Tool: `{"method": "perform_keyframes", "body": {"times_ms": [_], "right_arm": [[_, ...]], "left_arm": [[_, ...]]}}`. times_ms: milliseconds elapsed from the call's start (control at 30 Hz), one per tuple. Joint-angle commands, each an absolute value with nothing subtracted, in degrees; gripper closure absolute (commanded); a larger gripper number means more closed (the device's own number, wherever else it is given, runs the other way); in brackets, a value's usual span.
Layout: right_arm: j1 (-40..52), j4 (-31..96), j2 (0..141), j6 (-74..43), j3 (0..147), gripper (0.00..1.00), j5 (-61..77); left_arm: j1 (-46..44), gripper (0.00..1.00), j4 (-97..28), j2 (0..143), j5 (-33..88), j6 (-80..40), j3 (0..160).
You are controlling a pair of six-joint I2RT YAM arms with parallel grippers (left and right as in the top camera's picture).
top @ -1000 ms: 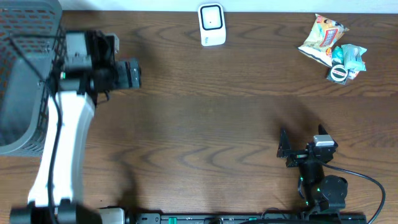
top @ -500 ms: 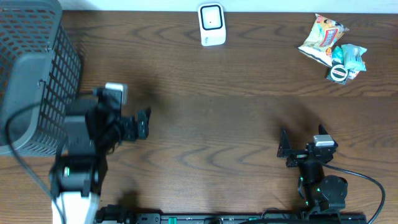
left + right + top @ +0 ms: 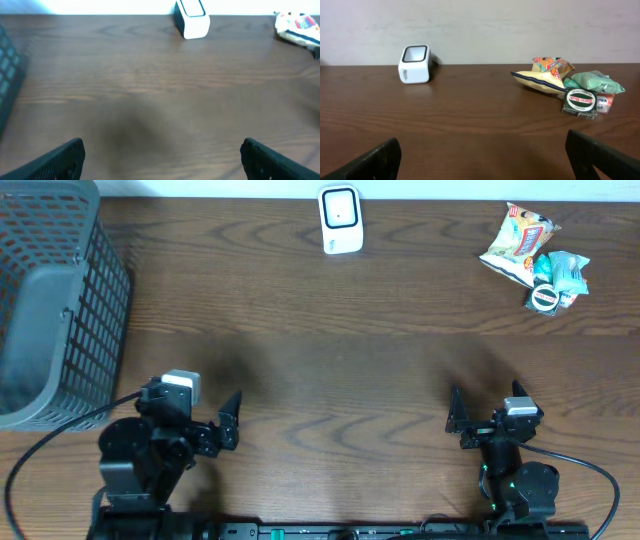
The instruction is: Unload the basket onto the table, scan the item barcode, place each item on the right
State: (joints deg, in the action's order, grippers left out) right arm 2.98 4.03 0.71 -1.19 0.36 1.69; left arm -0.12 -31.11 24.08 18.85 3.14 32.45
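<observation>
The white barcode scanner [image 3: 340,220] stands at the table's far edge, middle; it also shows in the left wrist view [image 3: 191,19] and right wrist view [image 3: 414,64]. The items lie in a pile at the far right: a yellow snack bag [image 3: 515,242], a teal packet [image 3: 568,272] and a small dark green box. The right wrist view shows the bag [image 3: 545,76], packet [image 3: 596,81] and box [image 3: 580,101]. My left gripper [image 3: 229,420] [image 3: 162,150] is open and empty at the front left. My right gripper [image 3: 487,396] [image 3: 482,150] is open and empty at the front right.
A dark mesh basket [image 3: 95,300] stands at the far left corner, its side showing blurred in the left wrist view [image 3: 7,65]. Bare wooden tabletop [image 3: 340,370] lies between both grippers and the scanner. Cables run along the front edge.
My left arm has drawn back from beside the basket to the table's front edge, its gripper staying open. The right arm has not moved.
</observation>
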Motion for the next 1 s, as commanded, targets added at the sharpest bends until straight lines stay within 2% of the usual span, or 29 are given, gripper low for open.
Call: {"method": "perform_keyframes", "body": {"times_ms": [0,267,500,800,967], "right_arm": [[3.33,4.29,0.32,-0.56,0.32,0.01,1.43],[3.31,4.32,0.32,-0.56,0.32,0.01,1.43],[3.33,4.29,0.32,-0.56,0.32,0.01,1.43],[3.33,4.32,0.32,-0.56,0.32,0.01,1.45],[3.33,4.29,0.32,-0.58,0.32,0.01,1.43]], "left_arm": [[-0.25,0.02,-25.63,20.73,20.14,2.52,27.62],[-0.25,0.02,-11.05,12.23,20.08,1.41,16.12],[-0.38,0.02,-5.13,6.98,17.08,-0.43,10.63],[-0.69,0.02,-3.99,0.08,12.25,-2.09,6.26],[-0.73,0.02,2.28,0.10,11.27,-2.26,3.64]]}}
